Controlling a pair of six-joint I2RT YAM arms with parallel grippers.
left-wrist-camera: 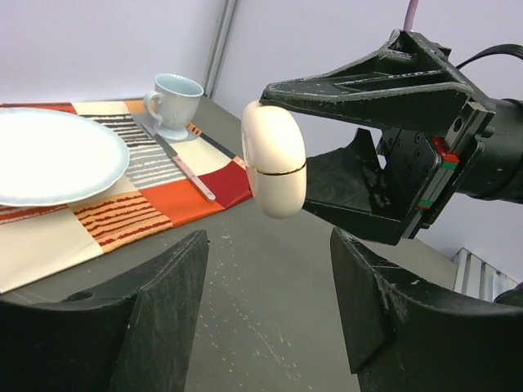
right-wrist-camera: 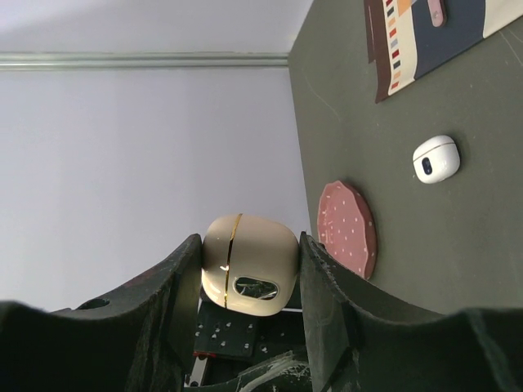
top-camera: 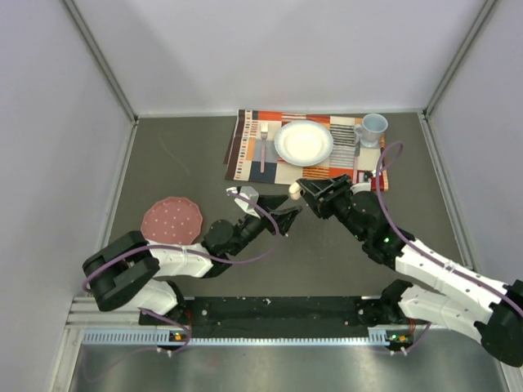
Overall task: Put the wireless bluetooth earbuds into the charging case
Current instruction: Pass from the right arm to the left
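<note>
My right gripper (top-camera: 301, 189) is shut on a cream, closed charging case (top-camera: 294, 191) with a gold seam and holds it above the table. The case sits between the fingers in the right wrist view (right-wrist-camera: 249, 265). My left gripper (top-camera: 289, 215) is open and empty, just below and left of that case, which hangs in front of it in the left wrist view (left-wrist-camera: 274, 159). A second, white case (top-camera: 244, 194) lies on the table to the left; it looks closed in the right wrist view (right-wrist-camera: 435, 158). No earbuds show in any view.
A striped placemat (top-camera: 245, 159) at the back holds a white plate (top-camera: 304, 143), a fork (top-camera: 263, 143), a knife (top-camera: 357, 151) and a pale blue cup (top-camera: 373, 129). A pink dotted round coaster (top-camera: 172, 219) lies at the left.
</note>
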